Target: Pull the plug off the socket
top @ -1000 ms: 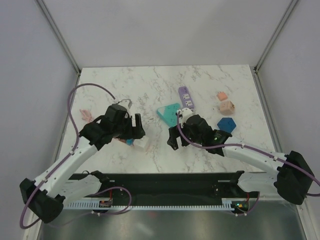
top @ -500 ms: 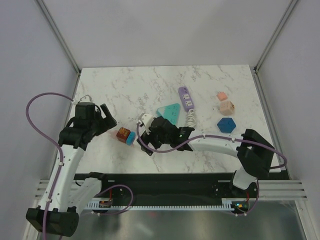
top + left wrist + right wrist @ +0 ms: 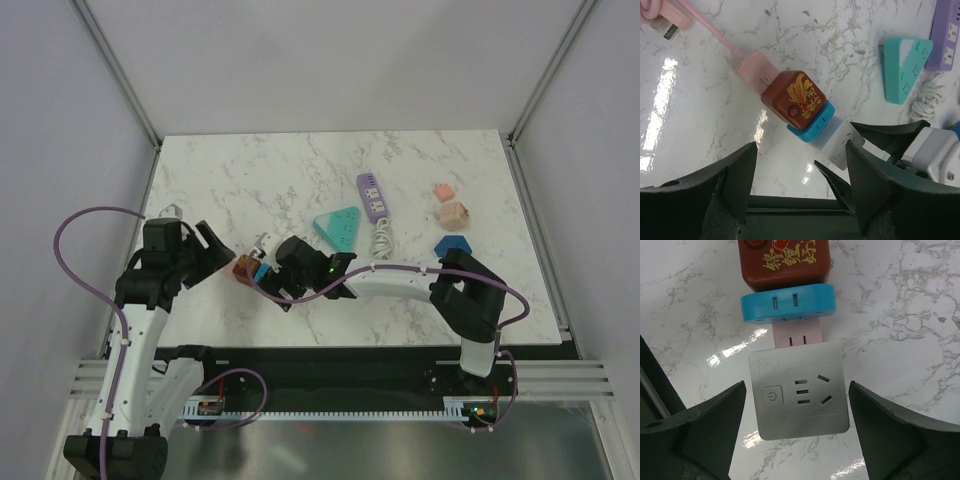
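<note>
Adapter chain [image 3: 802, 112] lies flat on the bench [image 3: 300, 170], in its left half, nearer the near edge than the far one. Its long axis is diagonal: one end points toward the far-left corner, the other toward the near-right corner.

Order along the axis, from the far-left end:
- pink block [image 3: 756, 70], with a pink cable [image 3: 710, 32] leaving it toward the left edge
- red-brown cube [image 3: 794, 100], with a gold dragon print, gold characters and a round button on its top face
- blue adapter [image 3: 812, 125], flat and rounded, with two slots in its side
- white socket [image 3: 805, 410] at the near-right end

In the right wrist view a short pink piece [image 3: 797, 335] with two slots shows between the blue adapter and the white socket. All the pieces butt together.

The white socket is square with rounded corners and lies face up. It carries a power-button square beside a two-slot and a three-slot outlet.

Right gripper [image 3: 797, 385] is open, one finger on each side of the white socket. A strip of bench shows between each finger and the socket.

Left gripper [image 3: 800, 150] is open with nothing held, over the bench on the near-left side of the chain.

A teal triangular socket [image 3: 338, 225] and a purple power strip [image 3: 372, 195] with a coiled white cord [image 3: 382, 238] lie toward the bench's middle, apart from the chain.
</note>
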Controlling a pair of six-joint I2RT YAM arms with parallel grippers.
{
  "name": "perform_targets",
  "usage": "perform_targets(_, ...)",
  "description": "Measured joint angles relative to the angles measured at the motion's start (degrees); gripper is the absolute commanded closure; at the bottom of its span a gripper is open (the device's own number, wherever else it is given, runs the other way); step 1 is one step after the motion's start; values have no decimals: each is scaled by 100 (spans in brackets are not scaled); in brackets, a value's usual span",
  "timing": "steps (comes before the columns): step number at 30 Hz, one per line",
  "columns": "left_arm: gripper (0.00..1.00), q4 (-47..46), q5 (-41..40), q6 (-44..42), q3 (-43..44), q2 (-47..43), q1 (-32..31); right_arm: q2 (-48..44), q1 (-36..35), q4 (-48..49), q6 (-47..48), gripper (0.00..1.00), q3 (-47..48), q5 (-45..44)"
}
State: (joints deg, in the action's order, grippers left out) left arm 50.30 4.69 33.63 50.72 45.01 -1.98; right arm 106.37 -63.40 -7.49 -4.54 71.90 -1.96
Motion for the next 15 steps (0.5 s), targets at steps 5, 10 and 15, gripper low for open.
perform_targets(5, 24, -107, 319, 26, -133, -20, 4, 138, -55, -87, -13, 16, 15, -116)
perform_targets(10, 30, -273, 616, 26, -173, -52, 4, 149, -61, -118, -4, 45, 15, -275)
perform_targets(15, 34, -404, 857, 26, -249, -76, 4, 184, -72, -166, -70, 68, 63, -385)
